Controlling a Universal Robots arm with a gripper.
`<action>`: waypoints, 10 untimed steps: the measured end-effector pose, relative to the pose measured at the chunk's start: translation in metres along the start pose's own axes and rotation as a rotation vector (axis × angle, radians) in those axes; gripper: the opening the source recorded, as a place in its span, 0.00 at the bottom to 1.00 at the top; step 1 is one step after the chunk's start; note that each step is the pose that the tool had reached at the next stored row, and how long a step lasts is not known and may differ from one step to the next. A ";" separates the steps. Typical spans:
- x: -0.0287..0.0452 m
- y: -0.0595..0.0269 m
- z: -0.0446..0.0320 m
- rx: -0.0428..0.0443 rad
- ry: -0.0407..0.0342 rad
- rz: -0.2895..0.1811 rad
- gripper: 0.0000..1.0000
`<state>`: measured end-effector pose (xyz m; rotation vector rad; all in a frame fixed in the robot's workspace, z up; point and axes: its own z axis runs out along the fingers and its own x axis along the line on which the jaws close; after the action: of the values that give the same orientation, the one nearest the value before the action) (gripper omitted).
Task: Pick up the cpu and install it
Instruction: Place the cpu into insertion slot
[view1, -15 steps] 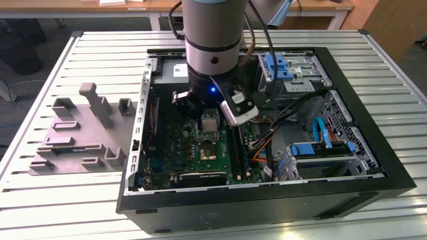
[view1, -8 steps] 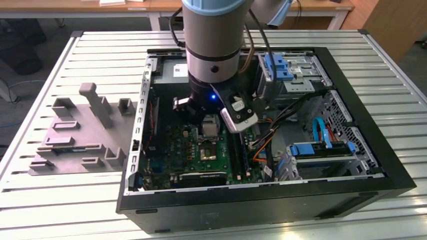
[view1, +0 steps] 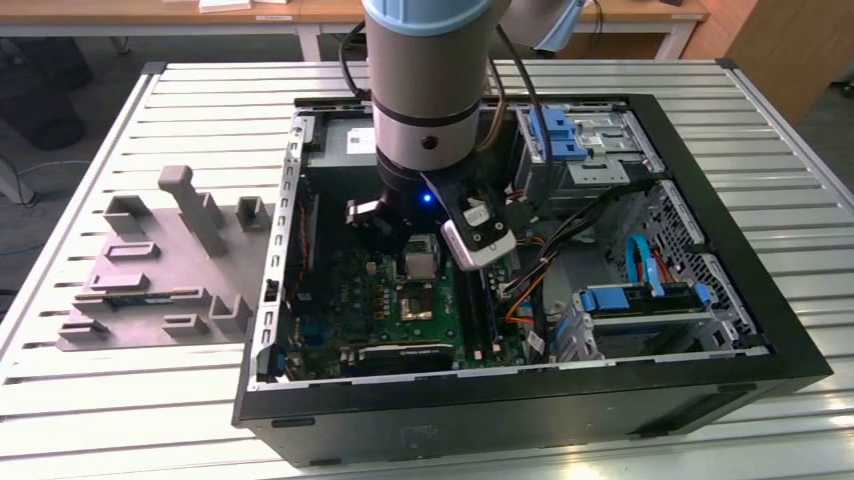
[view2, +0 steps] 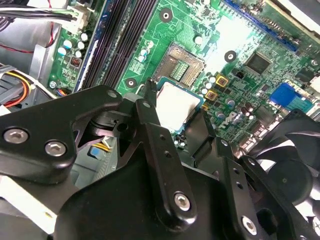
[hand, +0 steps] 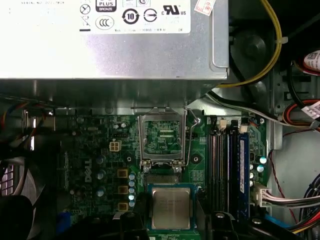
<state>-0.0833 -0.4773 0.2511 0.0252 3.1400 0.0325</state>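
The cpu (hand: 171, 208) is a thin, flat square chip w/ a silvery metal top on a green rim. It hangs above the motherboard (hand: 100, 160), inside the open PC case (view1: 534, 400), just beside the open socket (hand: 162, 137) and not yet over it. In the first wrist view the socket sits btw the cpu and the grey PSU box (hand: 110, 45), w/ its metal load frame (hand: 186, 135) swung up.

The gripper (view2: 176, 107) is part open on the cpu. Its black fingers (view2: 150, 107) sit against two opposite edges of the chip, as far as both wrist views show.

Handling (my read):
- Very light and stiff, so no flex.
- Fragile on the underside, where the contacts are; the underside isn't visible here.
- The socket pins look just as delicate.
- The metal top is smooth, so prob. slippery.
- Best hold is by the edges, as it's held now, w/ light force.

Orientation:
- It lies flat, metal face up toward the wrist cams.
- It's near enough square, so there's no real long axis.
- Its sides run approx parallel to the socket's sides.
- I can't make out a corner mark or notch.

Further out, memory slots (hand: 225, 165) run alongside the socket. In the exterior view the case lies on the slatted counter (view1: 120, 400), and a grey tray w/ upright posts (view1: 147, 290) sits at the exterior view's left.
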 end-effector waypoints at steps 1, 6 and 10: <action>0.0000 0.0000 0.0001 -0.0001 0.0000 0.000 0.47; 0.0000 0.0000 0.0001 -0.0010 0.0000 0.000 0.47; 0.0000 0.0000 0.0001 -0.0012 0.0000 0.000 0.47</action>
<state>-0.0833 -0.4773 0.2510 0.0252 3.1399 0.0345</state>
